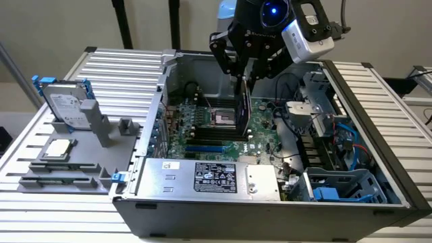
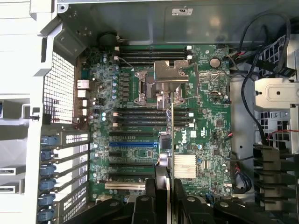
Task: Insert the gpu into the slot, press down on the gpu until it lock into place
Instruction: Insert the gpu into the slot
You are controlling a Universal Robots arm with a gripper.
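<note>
Exterior view: we see the gripper [image 1: 247, 76] clamped on the gpu [image 1: 245, 109], a thin black card hanging upright on edge. We judge that this keeps its lower edge ready to meet a connector. It hangs above the memory slots [image 1: 216, 132], apart from the bare blue slot [image 1: 204, 150] toward the exterior view's left.

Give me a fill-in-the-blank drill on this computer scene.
The card in the fingers is ___ in colour.
One long slot between black ones is bright ___.
The hard drive stands ___ the computer case.
Missing words: black; blue; outside.
</note>
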